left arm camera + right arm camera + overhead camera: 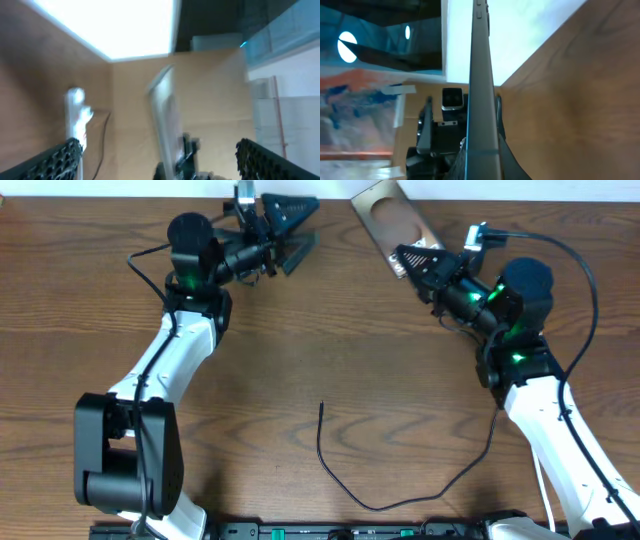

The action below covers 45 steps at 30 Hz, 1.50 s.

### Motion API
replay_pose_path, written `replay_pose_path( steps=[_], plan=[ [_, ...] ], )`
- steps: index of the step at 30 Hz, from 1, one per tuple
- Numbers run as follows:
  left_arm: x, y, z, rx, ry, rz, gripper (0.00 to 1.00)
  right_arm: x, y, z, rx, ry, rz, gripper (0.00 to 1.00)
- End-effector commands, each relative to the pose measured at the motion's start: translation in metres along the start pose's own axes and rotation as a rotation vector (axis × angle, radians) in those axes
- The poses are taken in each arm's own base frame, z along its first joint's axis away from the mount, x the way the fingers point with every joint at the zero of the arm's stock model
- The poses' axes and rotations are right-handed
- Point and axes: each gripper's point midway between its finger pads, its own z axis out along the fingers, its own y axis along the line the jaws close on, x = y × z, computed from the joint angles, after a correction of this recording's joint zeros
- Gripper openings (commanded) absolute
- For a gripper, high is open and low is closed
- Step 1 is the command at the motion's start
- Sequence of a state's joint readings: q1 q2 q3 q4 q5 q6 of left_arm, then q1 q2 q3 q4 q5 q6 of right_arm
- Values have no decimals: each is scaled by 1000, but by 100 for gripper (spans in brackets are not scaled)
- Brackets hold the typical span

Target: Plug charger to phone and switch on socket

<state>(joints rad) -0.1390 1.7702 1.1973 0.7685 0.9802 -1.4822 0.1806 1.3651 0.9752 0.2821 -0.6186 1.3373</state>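
Phone [385, 220] in right hand [410, 260], face unreadable.

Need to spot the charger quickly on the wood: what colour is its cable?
Black. The charger shows best in the overhead view.

I'm seeing the charger [320, 430] showing black, the surface [300, 330] brown wood-grain, the phone [388, 220] flashing a shiny brownish oval.

the brown wooden table [330, 330] bears the thin black charger [320, 435] curving near its front edge.
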Motion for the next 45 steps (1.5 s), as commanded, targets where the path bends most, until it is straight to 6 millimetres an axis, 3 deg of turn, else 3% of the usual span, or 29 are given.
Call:
replay_pose_path(
  steps=[1, 5, 9, 21, 22, 25, 27, 34, 45],
  plan=[
    [-8, -19, 4, 49, -59, -67, 98, 15, 31, 7, -71, 16, 67, 1],
    [-1, -19, 10, 50, -42, -87, 97, 27, 51, 13, -141, 15, 30, 1],
    [5, -20, 17, 53, -37, -97, 97, 42, 54, 19, -143, 33, 45, 1],
    [-1, -20, 17, 57, -80, -98, 96, 70, 58, 29, -140, 63, 77, 2],
    [-2, -20, 17, 57, -87, -98, 86, 73, 58, 30, -136, 68, 79, 2],
    [-4, -20, 17, 58, -98, -99, 71, 76, 55, 31, -123, 77, 84, 2],
    [-4, -20, 17, 58, -98, -99, 51, 77, 51, 31, -108, 79, 91, 2],
    [-4, -20, 17, 58, -99, -99, 9, 77, 51, 31, -107, 80, 91, 2],
    [-5, -20, 17, 58, -101, -99, 7, 85, 52, 34, -109, 90, 90, 2]
  ],
)
